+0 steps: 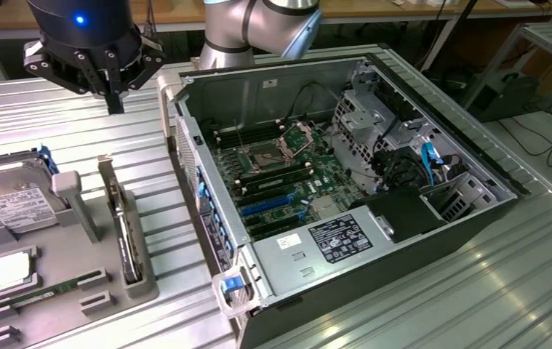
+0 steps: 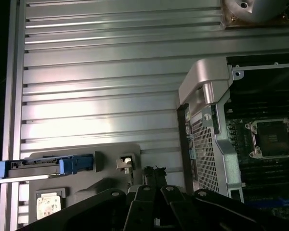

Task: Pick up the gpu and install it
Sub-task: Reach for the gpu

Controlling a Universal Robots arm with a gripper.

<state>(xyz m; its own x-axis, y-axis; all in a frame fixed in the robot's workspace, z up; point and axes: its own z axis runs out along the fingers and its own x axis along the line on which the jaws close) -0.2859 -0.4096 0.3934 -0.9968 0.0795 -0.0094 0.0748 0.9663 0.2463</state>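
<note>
Nr gpu [image 1: 124, 233] in gray rack [image 1: 145, 288]: fingers [image 1: 113, 100] closed, empty.

In the exterior view, the table [image 1: 508, 291] is seen as silver, striped with parallel ribs. Inside the grey computer case [image 1: 256, 91] a green motherboard [image 1: 276, 171] with blue slots [image 1: 264, 209] is shown, and a white-and-black label [image 1: 334, 238] is carried on the silver power supply [image 1: 286, 256]. At nine o'clock of the case, a pale grey holder [image 1: 86, 211] is found; there the gpu [image 1: 125, 243] is dark, the hard drive [image 1: 9, 207] silver with white label, the memory stick [image 1: 43, 294] green. The gripper [image 1: 113, 102], at eleven o'clock, is black.
</note>
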